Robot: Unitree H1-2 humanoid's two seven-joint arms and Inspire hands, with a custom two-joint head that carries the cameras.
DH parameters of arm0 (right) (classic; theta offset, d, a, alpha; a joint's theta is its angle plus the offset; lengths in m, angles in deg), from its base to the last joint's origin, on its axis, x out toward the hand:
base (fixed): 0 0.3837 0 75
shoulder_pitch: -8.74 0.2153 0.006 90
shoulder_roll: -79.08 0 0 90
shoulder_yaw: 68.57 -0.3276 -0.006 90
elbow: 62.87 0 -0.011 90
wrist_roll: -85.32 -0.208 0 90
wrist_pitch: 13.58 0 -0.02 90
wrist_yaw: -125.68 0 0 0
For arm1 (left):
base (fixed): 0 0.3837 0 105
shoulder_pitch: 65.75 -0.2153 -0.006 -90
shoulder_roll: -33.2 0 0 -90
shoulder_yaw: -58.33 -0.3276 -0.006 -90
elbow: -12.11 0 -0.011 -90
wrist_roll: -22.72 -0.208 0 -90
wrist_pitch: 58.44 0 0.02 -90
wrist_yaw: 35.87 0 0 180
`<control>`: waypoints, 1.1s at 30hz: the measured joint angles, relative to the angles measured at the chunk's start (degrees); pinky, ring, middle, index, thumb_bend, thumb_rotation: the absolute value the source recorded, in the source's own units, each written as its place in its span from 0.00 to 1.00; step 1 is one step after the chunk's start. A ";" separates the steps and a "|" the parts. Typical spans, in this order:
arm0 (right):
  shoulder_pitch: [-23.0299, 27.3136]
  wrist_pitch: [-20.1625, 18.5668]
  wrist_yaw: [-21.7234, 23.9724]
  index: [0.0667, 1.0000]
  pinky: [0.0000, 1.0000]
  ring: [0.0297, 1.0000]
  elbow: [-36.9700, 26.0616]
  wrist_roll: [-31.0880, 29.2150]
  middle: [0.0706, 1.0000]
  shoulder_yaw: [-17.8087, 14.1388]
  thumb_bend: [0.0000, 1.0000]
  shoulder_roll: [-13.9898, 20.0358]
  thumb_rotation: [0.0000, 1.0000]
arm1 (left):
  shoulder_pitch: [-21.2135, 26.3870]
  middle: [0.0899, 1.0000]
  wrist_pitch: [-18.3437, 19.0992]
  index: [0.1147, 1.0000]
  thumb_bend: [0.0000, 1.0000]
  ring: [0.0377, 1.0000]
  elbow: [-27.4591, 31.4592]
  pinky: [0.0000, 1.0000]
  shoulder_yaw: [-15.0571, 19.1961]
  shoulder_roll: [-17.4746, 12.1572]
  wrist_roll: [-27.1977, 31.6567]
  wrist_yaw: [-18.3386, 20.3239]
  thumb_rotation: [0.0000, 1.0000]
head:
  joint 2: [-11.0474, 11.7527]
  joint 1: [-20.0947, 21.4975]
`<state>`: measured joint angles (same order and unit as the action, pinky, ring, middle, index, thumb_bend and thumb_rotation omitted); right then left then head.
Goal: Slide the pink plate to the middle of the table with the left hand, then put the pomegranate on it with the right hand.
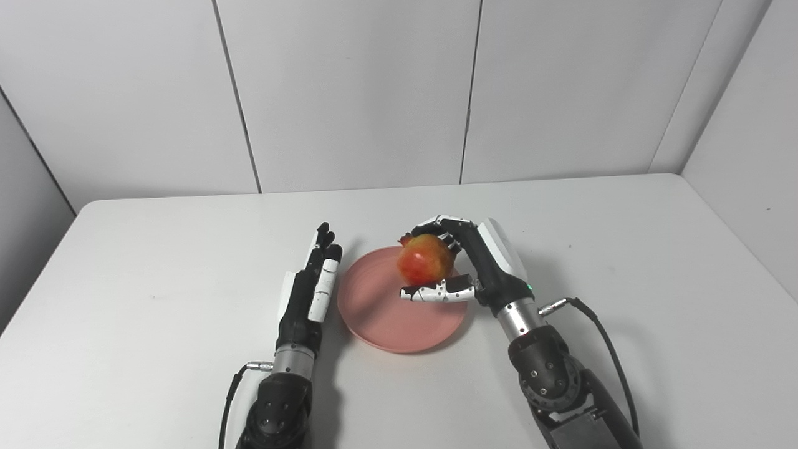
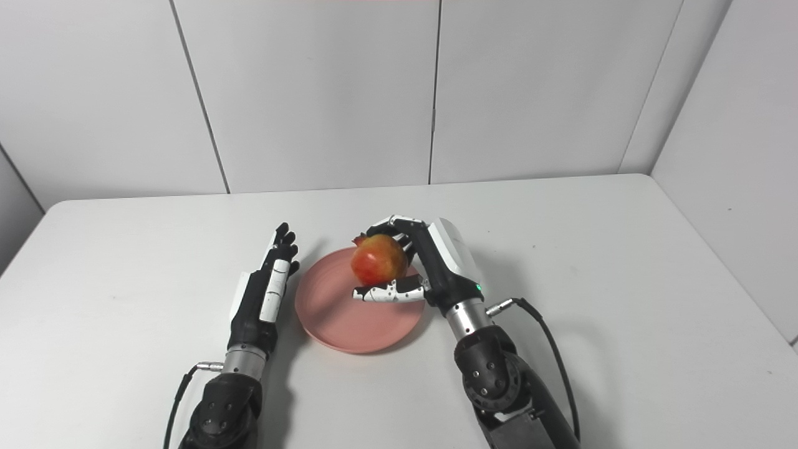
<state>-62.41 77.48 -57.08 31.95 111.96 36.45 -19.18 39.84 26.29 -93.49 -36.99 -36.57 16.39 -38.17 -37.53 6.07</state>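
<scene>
On a white table (image 1: 156,280) set against pale wall panels (image 1: 349,93), the robot's left hand (image 1: 310,284) is turned on its side at the left of the scene, fingers straight and together, holding nothing, its edge just beside the left rim of the pink plate (image 1: 380,318); whether it touches the rim cannot be told. The round plate sits near the middle of the table, between the two forearms, its inner surface bare toward the near side. Over the plate's far right portion, the red and yellow pomegranate (image 1: 425,259) is clasped in the right hand (image 1: 464,268), fingers curled over its far side and the thumb (image 1: 436,292) stretched beneath its near side. Its small crown points up and to the left. Whether the fruit rests on the plate or hangs just above it cannot be told. The right forearm reaches in from the lower right, a black cable (image 1: 608,349) looping from its wrist across the table.
</scene>
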 measured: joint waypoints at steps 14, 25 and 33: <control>0.16 5.34 -1.46 0.45 0.20 0.25 5.45 6.11 0.43 2.39 0.52 0.20 0.00 | 0.00 1.00 0.26 0.99 0.69 0.99 0.09 0.96 -0.39 -0.09 0.39 1.09 1.00 | -0.53 -0.09; 1.91 7.00 -1.63 0.49 0.42 0.46 9.84 8.64 0.43 4.28 0.52 0.71 0.00 | -0.02 1.00 0.30 0.99 0.70 0.99 0.14 0.95 -0.53 -0.11 -0.07 1.08 1.00 | -0.62 -0.18; 3.04 9.27 -3.23 0.43 0.54 0.60 12.32 10.31 0.50 4.58 0.51 0.63 0.00 | -0.04 1.00 0.71 0.99 0.70 0.99 0.23 0.95 -0.54 -0.11 -0.47 0.91 1.00 | -0.70 -0.18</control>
<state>-59.38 86.76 -60.31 44.27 122.27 41.04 -18.55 39.80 27.00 -93.27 -37.53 -36.68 15.92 -37.26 -38.23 5.89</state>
